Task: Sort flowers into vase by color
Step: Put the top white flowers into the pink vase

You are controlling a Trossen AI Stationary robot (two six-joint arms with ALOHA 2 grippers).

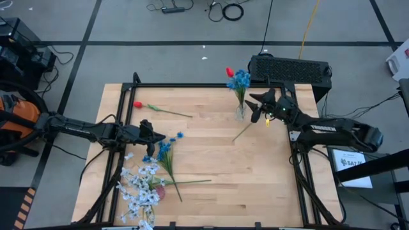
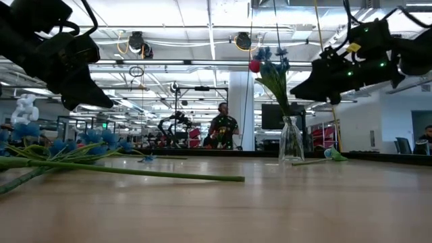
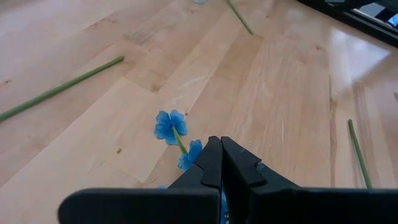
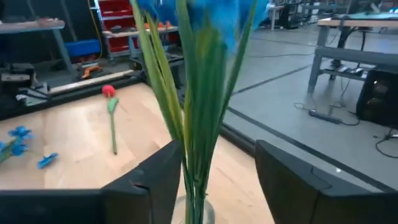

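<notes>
A glass vase (image 1: 241, 113) stands near the table's far right and holds blue flowers (image 1: 240, 79) and a red bud (image 1: 229, 71). My right gripper (image 1: 257, 110) is open at the vase's right side. In the right wrist view its fingers (image 4: 155, 177) stand on either side of the green stems (image 4: 198, 124). My left gripper (image 1: 156, 137) is shut and hangs above loose blue flowers (image 3: 169, 124) lying on the table's left half. A red-budded flower (image 1: 138, 105) lies at the far left. A white-lavender cluster (image 1: 140, 188) lies at the near left. A pale-budded stem (image 1: 243, 131) lies near the vase. My right gripper has the vase's flower stems between its open fingers, coming level from the table's right side. The stems run along the inner edge of one finger (image 4: 168, 163). I cannot tell whether they touch.
A black frame (image 1: 192, 85) runs along the table's edges. A black box (image 1: 291, 67) sits behind the far right edge. Long green stems (image 2: 135, 170) lie across the near left part. The room with a person (image 2: 223, 128) shows beyond the table.
</notes>
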